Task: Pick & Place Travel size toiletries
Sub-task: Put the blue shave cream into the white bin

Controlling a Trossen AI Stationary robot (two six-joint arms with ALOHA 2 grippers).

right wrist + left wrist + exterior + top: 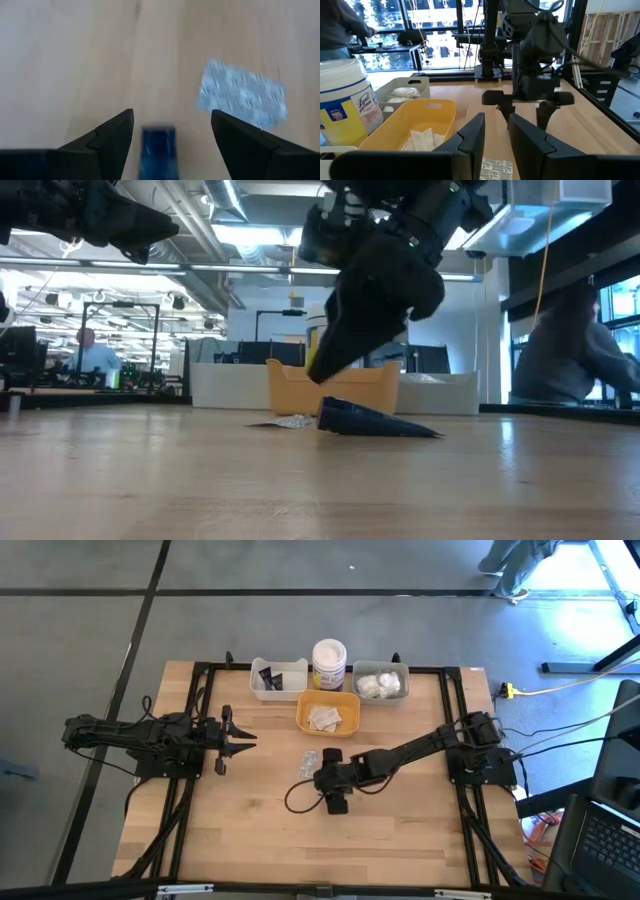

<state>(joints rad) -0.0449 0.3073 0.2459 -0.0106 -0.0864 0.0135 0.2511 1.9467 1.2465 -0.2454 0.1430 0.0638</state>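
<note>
The right gripper, fingers spread, should straddle the small dark-blue tube squarely (beside the speckled flat sachet) before pinching.

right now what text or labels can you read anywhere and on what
"Lysol": on the yellow label of the white wipes canister, left wrist view.
Flat sachet on the table: covered in print, too small to read.
The same sachet in the right wrist view: blurred.
Nothing else is legible.
</note>
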